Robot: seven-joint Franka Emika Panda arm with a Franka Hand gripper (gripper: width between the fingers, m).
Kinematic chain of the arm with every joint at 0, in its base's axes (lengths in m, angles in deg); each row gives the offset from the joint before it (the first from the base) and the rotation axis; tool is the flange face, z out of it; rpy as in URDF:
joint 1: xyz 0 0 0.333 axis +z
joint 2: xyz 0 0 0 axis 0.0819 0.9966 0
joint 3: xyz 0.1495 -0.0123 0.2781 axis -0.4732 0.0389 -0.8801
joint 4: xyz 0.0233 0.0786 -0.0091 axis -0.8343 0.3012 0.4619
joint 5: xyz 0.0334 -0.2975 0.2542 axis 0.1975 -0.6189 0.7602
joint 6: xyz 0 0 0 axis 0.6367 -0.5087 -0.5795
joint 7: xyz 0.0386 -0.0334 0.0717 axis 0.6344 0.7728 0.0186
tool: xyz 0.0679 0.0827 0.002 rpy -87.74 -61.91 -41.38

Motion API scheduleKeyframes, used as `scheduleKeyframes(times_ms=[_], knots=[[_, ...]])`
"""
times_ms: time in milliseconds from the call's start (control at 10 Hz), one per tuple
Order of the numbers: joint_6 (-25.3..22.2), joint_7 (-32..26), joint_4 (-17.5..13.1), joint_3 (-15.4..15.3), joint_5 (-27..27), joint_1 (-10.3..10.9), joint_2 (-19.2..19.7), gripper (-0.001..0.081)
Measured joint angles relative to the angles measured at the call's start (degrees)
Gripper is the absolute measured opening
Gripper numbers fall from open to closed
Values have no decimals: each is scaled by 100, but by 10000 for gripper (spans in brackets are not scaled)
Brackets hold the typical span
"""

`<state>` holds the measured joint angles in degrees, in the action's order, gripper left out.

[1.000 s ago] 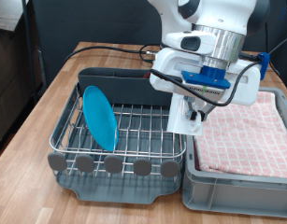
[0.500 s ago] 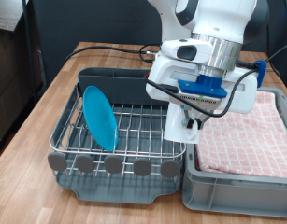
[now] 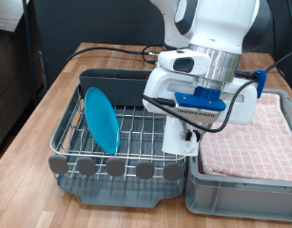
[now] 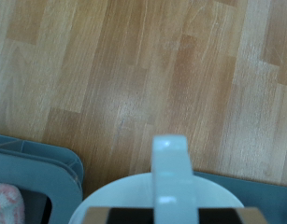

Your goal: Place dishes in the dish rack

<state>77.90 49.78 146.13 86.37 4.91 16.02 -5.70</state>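
My gripper (image 3: 188, 129) is shut on the white mug (image 3: 178, 133) and holds it low over the silver wire dish rack (image 3: 136, 131), near the rack's right side in the exterior view. The wrist view shows the mug (image 4: 166, 194) rim and handle between my fingers. The light-blue plate (image 3: 101, 119) stands upright in the rack's left half. The dark grey caddy (image 3: 112, 84) sits at the rack's far side. The wooden spoon is out of view.
A grey bin lined with pink checkered cloth (image 3: 252, 133) stands right of the rack. The wooden table (image 3: 60, 95) runs along the rack's left and far sides. Black cables hang from the arm above the rack. A corner of the bin (image 4: 40, 166) shows in the wrist view.
The arm has moved down and towards the exterior view's left with the mug, bringing it lower over the rack wires. The plate has not moved.
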Motion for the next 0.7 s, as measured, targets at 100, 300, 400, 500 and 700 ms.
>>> scheduleKeyframes(times_ms=[100,300,400,500,700], knots=[[0,-30,-35,-5,44,-23,71,72],[52,-86,-89,-16,131,-65,222,72],[65,-133,-121,-20,167,-84,304,72],[81,-174,-155,-28,181,-106,378,72],[108,-270,-268,-69,199,-165,541,72]])
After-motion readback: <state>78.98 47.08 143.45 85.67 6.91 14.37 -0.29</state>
